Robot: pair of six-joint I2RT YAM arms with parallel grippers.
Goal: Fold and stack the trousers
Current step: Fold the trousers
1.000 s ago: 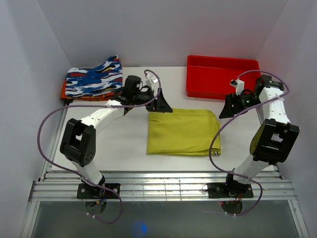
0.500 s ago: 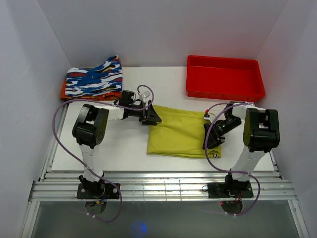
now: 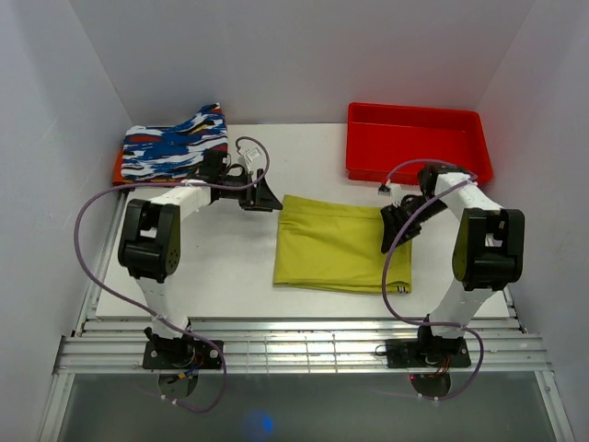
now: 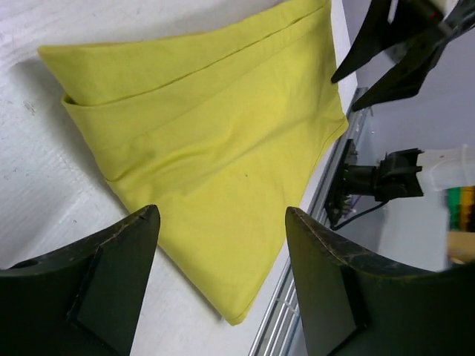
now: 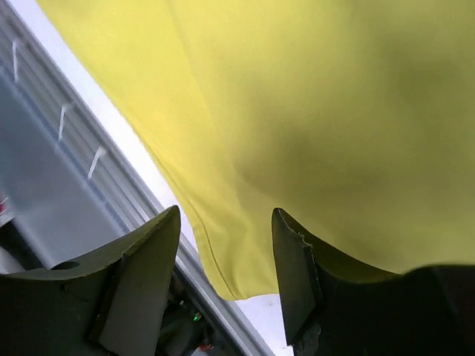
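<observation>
The yellow-green trousers (image 3: 339,247) lie folded into a flat rectangle in the middle of the white table. A small striped band shows at their near right corner. My left gripper (image 3: 261,195) is open and empty, low over the table just left of the trousers' far left corner. In the left wrist view its gripper (image 4: 223,213) frames the trousers (image 4: 208,141), whose layered fold edges show. My right gripper (image 3: 398,226) is open over the trousers' right edge. In the right wrist view its gripper (image 5: 226,215) is close above the trousers (image 5: 319,111) near a corner, and grips nothing.
A folded blue, white, black and orange patterned garment (image 3: 175,147) lies at the far left. A red tray (image 3: 414,143) stands at the far right. Metal rails (image 3: 294,350) run along the near table edge. White walls close in on three sides.
My left gripper has drawn back to the left, off the trousers' far left corner. My right gripper came down from near the tray to the trousers' right edge. The cloth now lies flatter.
</observation>
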